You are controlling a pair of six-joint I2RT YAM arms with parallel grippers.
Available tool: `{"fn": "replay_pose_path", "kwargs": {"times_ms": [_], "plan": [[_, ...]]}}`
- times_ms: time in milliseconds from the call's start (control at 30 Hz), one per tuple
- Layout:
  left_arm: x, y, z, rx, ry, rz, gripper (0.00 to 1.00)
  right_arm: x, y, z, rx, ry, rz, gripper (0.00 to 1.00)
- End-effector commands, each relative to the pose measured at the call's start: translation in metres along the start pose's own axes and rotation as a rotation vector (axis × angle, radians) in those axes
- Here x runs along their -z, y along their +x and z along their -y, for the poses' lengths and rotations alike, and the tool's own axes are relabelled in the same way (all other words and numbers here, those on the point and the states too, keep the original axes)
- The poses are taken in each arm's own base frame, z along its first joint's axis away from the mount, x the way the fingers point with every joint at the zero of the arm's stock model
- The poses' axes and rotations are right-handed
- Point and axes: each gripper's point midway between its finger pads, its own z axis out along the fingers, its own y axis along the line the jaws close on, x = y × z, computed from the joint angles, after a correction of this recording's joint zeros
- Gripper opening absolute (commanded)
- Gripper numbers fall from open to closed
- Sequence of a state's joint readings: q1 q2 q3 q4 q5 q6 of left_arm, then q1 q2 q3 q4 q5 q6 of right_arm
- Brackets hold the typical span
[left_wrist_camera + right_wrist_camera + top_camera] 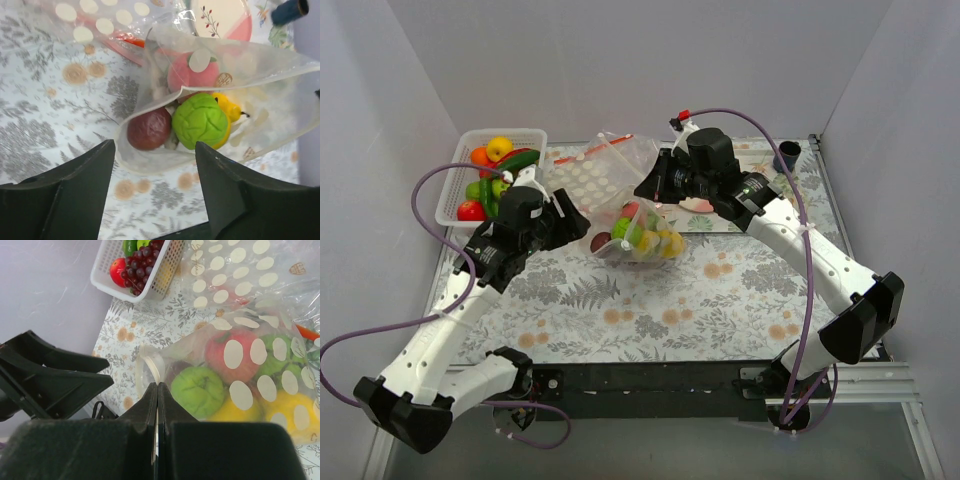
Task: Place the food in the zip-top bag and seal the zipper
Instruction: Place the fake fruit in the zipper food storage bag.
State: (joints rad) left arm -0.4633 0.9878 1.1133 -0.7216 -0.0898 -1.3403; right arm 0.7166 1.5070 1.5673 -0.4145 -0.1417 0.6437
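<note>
One zip-top bag [638,235] edge — right gripper [157,386]

The table [720,290] is covered with a pale cloth printed with grey ferns and orange flowers. A white slatted basket [455,195] stands at its far left corner, the zip-top bag [640,235] near the middle, a round cream-and-pink plate [220,20] just behind the bag, and a dark blue cup [786,155] far right.

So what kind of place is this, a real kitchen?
Probably a robot test booth, not a kitchen: plain walls box in a floral-clothed table, and the basket holds toy food.
</note>
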Motion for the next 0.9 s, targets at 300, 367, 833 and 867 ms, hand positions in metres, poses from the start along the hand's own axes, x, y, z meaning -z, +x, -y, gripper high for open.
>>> {"fn": "replay_pose_path", "kwargs": {"times_ms": [300, 367, 833, 867], "plan": [[-0.016, -0.010, 0.007, -0.512, 0.147, 0.094, 0.68, 0.015, -0.009, -0.041, 0.031, -0.162, -0.001, 0.01], [-0.011, -0.008, 0.016, -0.537, 0.208, 0.103, 0.67, 0.018, -0.009, -0.043, 0.033, -0.169, -0.004, 0.01], [-0.037, 0.006, 0.019, -0.558, 0.257, 0.082, 0.50, 0.029, 0.004, -0.053, 0.039, -0.239, -0.054, 0.01], [-0.038, 0.008, 0.018, -0.552, 0.257, 0.077, 0.49, 0.029, 0.004, -0.054, 0.039, -0.242, -0.058, 0.01]]}}
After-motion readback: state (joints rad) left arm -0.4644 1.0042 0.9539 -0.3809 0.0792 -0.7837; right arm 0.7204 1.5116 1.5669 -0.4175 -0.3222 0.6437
